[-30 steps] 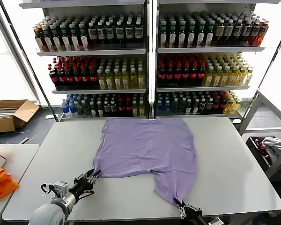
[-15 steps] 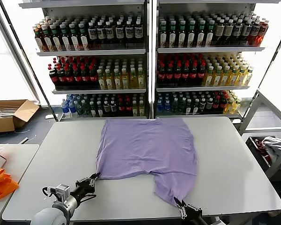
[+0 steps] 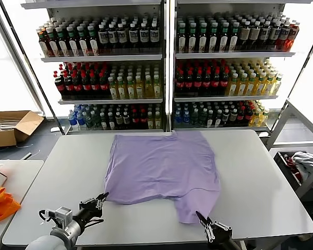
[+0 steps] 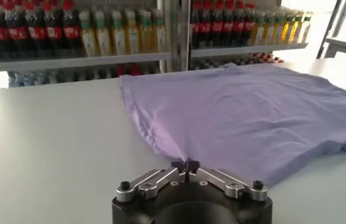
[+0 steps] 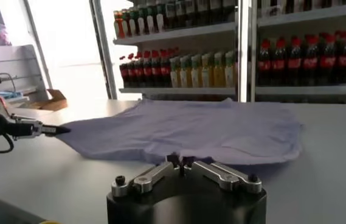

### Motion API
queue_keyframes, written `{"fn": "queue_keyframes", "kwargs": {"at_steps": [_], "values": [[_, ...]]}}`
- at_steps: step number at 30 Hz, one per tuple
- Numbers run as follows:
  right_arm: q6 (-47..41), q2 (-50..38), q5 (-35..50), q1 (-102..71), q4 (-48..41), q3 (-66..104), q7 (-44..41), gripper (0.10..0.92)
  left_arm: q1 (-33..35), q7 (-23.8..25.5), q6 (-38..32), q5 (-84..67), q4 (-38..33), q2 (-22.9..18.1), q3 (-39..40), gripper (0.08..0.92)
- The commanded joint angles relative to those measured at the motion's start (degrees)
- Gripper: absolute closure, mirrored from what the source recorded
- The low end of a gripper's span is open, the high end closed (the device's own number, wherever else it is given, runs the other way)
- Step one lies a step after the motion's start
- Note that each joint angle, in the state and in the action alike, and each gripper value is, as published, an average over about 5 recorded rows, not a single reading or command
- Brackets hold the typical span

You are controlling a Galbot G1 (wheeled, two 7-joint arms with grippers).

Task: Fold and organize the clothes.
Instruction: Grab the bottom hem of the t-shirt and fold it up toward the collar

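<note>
Head camera high, facing table (image 3: 261, 172) and shelves (image 3: 167, 57), both wrist cameras low at near edge, sharing T-shirt (image 3: 161, 166)

This looks like a shop, or a mock-up of one. Two tall white shelf units (image 3: 167, 62) stand side by side behind the counter (image 3: 261, 187), each row packed tight with bottled drinks (image 3: 99, 36): dark cola-like bottles with red caps, yellow and orange ones, and blue-labelled water lower down. An open cardboard box (image 3: 10, 127) sits on the floor to the left, and a bin of cloths (image 3: 302, 164) stands at the right. Bright daylight comes through behind the shelves.
</note>
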Motion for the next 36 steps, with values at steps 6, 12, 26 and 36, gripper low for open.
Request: {"fn": "queue_keyframes", "kwargs": {"at_steps": [6, 12, 26, 36], "values": [[8.87, -0.94, 0.88, -16.65, 3.22, 10.35, -2.31, 0.913, 15.34, 0.41, 0.68, 3.05, -10.04, 0.17, -6.33, 0.914], [9.67, 0.23, 3.78, -15.54, 3.46, 11.48, -2.47, 0.913, 18.95, 0.27, 3.07, 0.72, -11.86, 1.23, -9.70, 0.914], [4.40, -2.52, 9.14, 1.83, -1.08, 9.08, -0.83, 0.913, 5.83, 0.78, 4.87, -5.82, -7.75, 5.75, -6.35, 0.913], [1.10, -8.16, 7.30, 16.97, -7.97, 0.66, 0.74, 0.913, -8.90, 0.07, 4.89, -13.09, -1.13, 6.91, -1.14, 0.914]]}}
